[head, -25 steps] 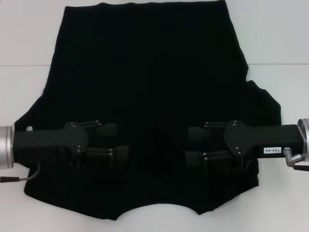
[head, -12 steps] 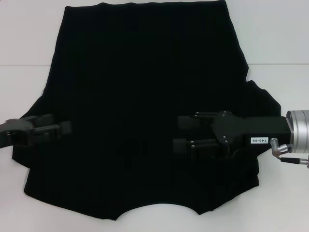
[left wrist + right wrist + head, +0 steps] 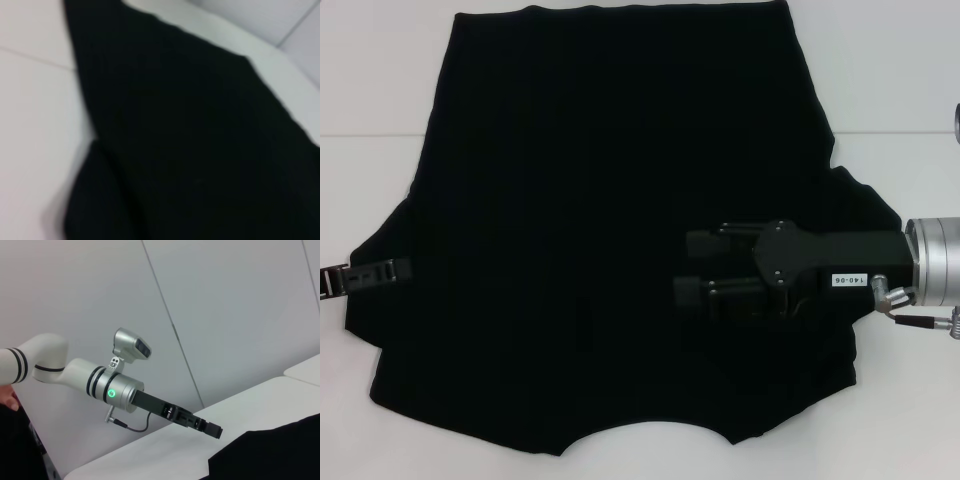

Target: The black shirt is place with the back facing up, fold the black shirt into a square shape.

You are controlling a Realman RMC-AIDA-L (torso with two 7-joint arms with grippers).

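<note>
So you have hardly begun: the black shirt (image 3: 620,230) lies spread on the white table (image 3: 370,70), only its sleeves seemingly tucked. Your right gripper (image 3: 685,268) hovers parted and empty over it; whether the left gripper (image 3: 405,268) is parted, you cannot tell.

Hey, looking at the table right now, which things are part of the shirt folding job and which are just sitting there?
Part of the job:
black shirt, spread flat
right gripper, open over the shirt
left gripper, at the shirt's left edge

Just there:
white table, nothing else lying on it
</note>
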